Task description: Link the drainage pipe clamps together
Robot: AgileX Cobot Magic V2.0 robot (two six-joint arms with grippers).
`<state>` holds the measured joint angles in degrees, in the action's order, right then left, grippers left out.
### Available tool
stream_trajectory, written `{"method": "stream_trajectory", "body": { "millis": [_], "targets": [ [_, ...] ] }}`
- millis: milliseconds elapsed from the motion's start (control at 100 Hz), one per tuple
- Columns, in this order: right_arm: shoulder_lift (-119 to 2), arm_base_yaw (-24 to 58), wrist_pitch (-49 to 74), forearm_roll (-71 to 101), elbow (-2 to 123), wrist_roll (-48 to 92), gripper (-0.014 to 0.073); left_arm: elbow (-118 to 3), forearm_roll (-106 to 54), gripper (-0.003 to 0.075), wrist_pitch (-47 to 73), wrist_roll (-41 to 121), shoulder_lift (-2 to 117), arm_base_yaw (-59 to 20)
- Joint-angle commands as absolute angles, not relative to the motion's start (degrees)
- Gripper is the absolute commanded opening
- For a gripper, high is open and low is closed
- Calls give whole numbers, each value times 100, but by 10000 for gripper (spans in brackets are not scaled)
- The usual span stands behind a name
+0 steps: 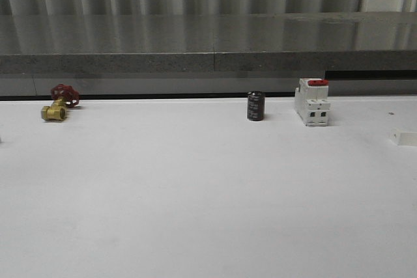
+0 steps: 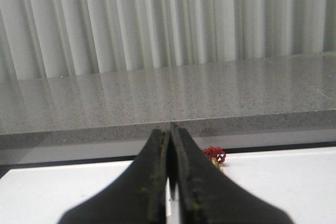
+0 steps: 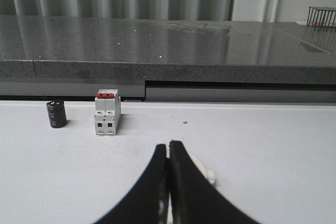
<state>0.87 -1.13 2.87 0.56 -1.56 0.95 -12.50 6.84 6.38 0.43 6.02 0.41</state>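
Three things are standing along the table's [image 1: 195,213] far edge: a brass valve [image 1: 57,105] toward the left corner, a black cylinder [image 1: 255,106] and a white switch [image 1: 311,102] right of middle. Wide gaps are lying between them; the near half is lying open.

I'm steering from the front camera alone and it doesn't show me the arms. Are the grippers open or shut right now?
Observer: The left gripper is shut, its fingers pressed together.
Operator: And the right one?
Observer: The right gripper is shut too.
Operator: Is a clamp anywhere near it?
Observer: Yes, a white curved clamp piece lies just beyond the right gripper's fingers, partly hidden by them.
Operator: What is the left one facing?
Observer: The valve with the red handle, just past its fingertips.
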Motion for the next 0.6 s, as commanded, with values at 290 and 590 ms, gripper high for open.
{"method": "stream_trajectory", "body": {
  "millis": [290, 590],
  "targets": [
    [170, -147, -197, 0, -61, 112, -67, -2765, 271, 94, 1772, 0, 2633, 38],
    [170, -147, -197, 0, -61, 112, -67, -3332, 154, 539, 2057, 0, 4068, 38]
  ]
}}
